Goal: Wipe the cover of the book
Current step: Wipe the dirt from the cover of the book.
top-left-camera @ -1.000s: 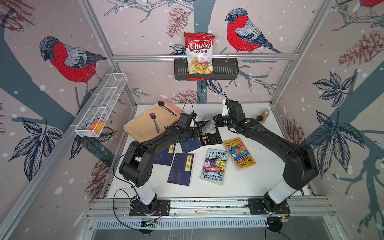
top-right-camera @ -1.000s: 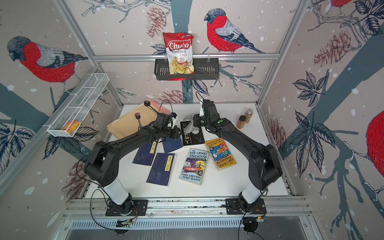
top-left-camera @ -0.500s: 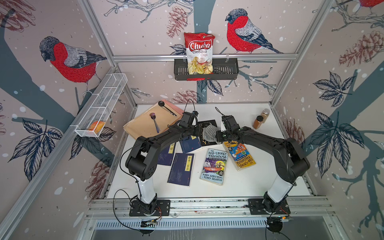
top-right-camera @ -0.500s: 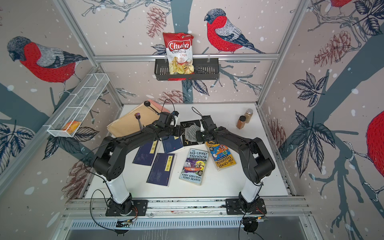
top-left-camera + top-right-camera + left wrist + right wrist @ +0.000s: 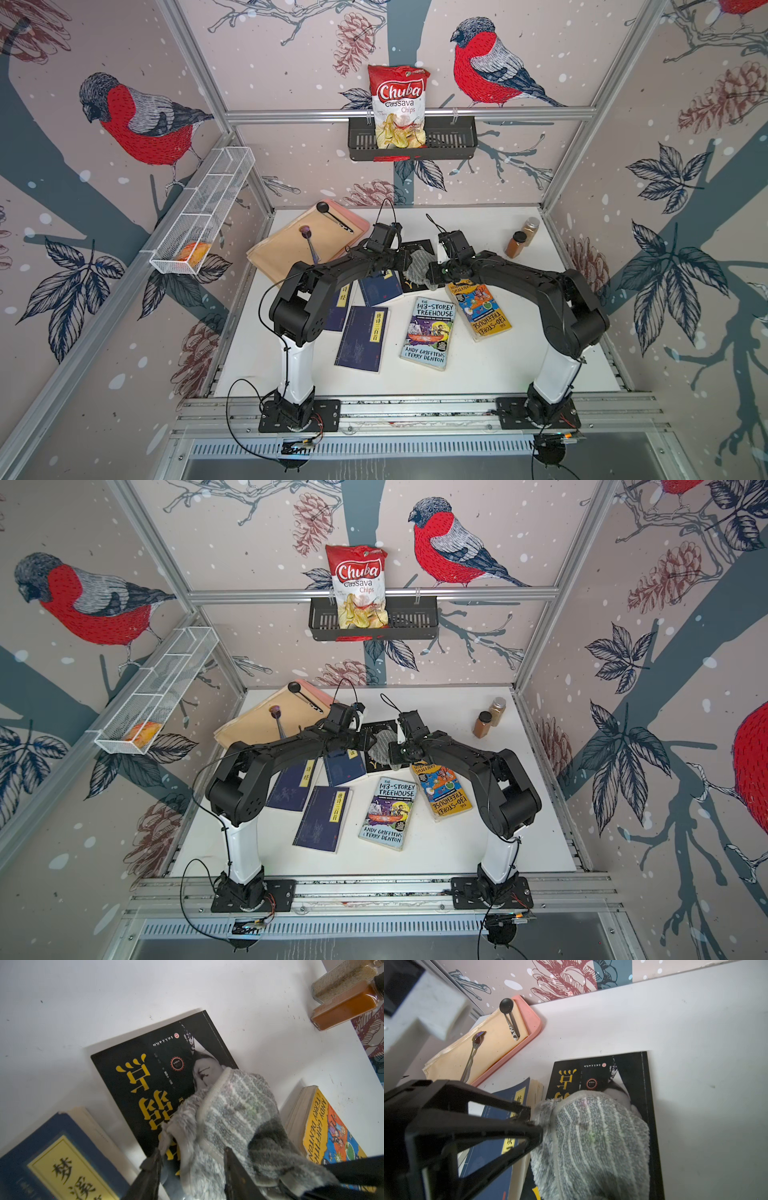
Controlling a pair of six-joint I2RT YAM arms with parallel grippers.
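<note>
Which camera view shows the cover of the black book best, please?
The left wrist view: there the black book shows much of its cover, yellow lettering included, with the cloth over one end. The right wrist view shows only a band of cover beyond the cloth; in both top views only slivers of it show.

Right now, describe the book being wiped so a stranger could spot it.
On the white table, find the 143-Storey Treehouse paperback near the middle. Beyond it, toward the back wall, lies the black book with yellow characters, the only one under a grey striped cloth.
</note>
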